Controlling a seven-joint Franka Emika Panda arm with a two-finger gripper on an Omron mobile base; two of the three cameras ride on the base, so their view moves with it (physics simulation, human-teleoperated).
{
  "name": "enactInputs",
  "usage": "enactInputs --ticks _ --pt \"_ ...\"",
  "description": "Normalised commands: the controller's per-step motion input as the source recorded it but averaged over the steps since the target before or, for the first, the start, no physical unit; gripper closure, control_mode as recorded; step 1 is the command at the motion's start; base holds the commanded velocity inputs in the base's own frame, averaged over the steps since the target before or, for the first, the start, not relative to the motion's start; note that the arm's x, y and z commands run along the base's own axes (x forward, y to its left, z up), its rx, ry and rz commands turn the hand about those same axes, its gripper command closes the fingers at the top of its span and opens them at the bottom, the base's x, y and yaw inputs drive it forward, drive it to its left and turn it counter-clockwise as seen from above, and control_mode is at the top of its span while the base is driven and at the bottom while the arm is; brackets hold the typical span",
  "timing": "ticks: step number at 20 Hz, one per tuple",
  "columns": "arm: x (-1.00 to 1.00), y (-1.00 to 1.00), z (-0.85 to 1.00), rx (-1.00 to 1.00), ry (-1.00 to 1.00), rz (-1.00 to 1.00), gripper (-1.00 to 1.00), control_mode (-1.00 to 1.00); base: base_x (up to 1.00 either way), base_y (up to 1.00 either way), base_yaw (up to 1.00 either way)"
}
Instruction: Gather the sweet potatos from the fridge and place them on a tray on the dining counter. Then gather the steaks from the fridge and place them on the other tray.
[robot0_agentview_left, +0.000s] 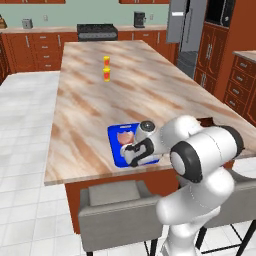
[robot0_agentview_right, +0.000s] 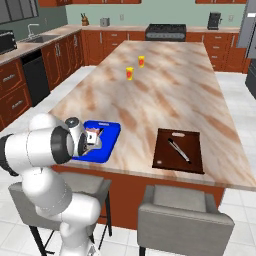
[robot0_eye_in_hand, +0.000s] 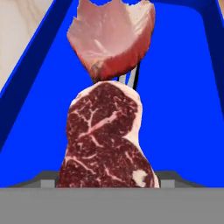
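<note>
Your gripper (robot0_agentview_left: 134, 151) hangs over the blue tray (robot0_eye_in_hand: 183, 109) with a marbled steak (robot0_eye_in_hand: 103, 140) lying flat between its spread jaws; whether they clamp it, I cannot tell. Released so, it would stay flat beside the second steak (robot0_eye_in_hand: 111, 37).

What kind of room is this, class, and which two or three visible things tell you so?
Most likely a home kitchen: a black stove stands against the back wall, red-brown cabinets line the walls, a grey fridge stands to one side, and a long dining counter with stools fills the middle.
</note>
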Motion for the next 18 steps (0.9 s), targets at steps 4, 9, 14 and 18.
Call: enactInputs --ticks 4,9,14,18 --pt "0.23 0.01 0.0 0.0 0.02 0.01 -1.0 -1.0 0.0 0.0 0.0" --pt "-0.01 0.0 0.42 0.01 0.02 0.01 -1.0 -1.0 0.0 0.0 0.0" --pt "-0.32 0.0 0.86 0.0 0.08 0.0 -1.0 -1.0 0.0 0.0 0.0" --pt "-0.5 -0.21 0.96 0.0 0.05 0.0 -1.0 -1.0 0.0 0.0 0.0"
